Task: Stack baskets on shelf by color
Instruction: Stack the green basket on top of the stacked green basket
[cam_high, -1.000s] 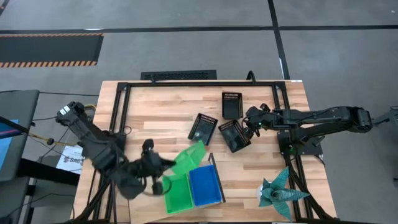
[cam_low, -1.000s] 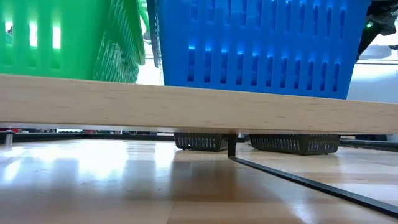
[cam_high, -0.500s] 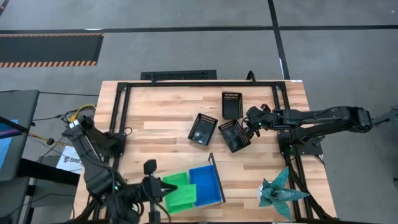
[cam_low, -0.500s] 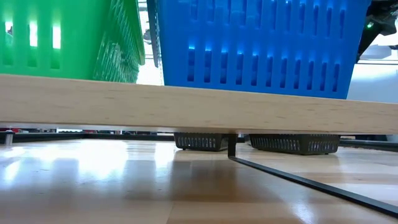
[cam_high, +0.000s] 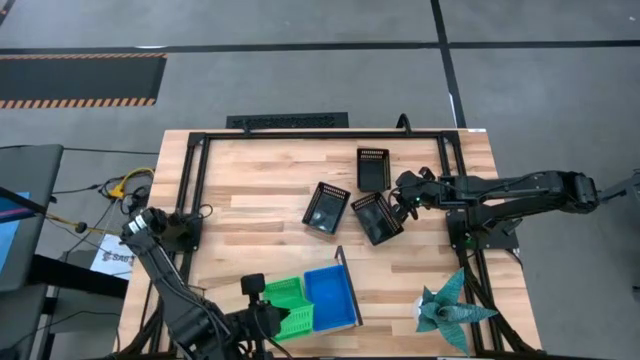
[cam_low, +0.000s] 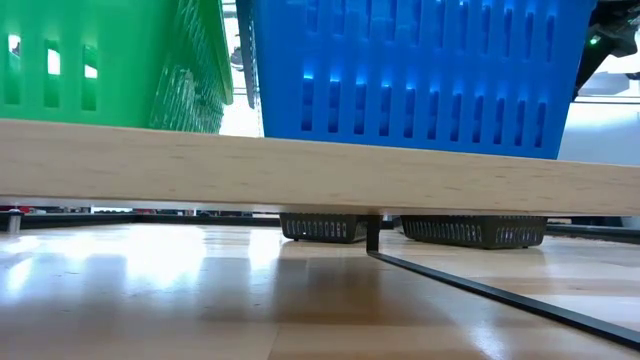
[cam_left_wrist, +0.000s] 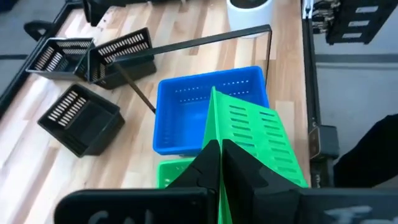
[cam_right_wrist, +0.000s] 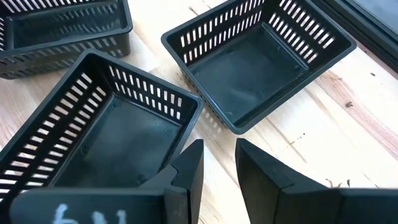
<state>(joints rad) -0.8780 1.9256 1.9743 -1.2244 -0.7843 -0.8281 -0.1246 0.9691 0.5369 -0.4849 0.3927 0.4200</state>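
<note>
Left pincer (cam_left_wrist: 219, 163): at the near edge of the tabletop, left of centre, closed on the wall of a green basket (cam_left_wrist: 258, 140) that it holds tilted up on edge over the shelf
Green stack (cam_high: 288, 308): green baskets on the left part of the shelf (cam_low: 300, 170), just beside the blue ones; in the low view a green slotted wall (cam_low: 90, 60) stands on the plank
Blue baskets (cam_high: 330, 296): on the shelf to the right of the green, near edge of the tabletop; how many are nested there cannot be told
Shelf upright (cam_left_wrist: 186, 45): thin black metal rod along the right side of the blue baskets
Tabletop (cam_high: 260, 185): slatted light wood, black frame round it
Potted plant (cam_high: 450, 305): teal leaves, white pot, at the near right corner, well apart from the shelf
Right pincer (cam_right_wrist: 217, 163): on the right side, mid-depth, open, fingers beside the rim of a black basket (cam_right_wrist: 106, 134), both finger tips outside it
Second black basket (cam_right_wrist: 261, 59): just beside the first, upright on the wood
Left black basket (cam_high: 326, 207): upright, left of the pincer's basket, close to it
Far black basket (cam_high: 373, 168): farthest of the three, upright, near the other two
</note>
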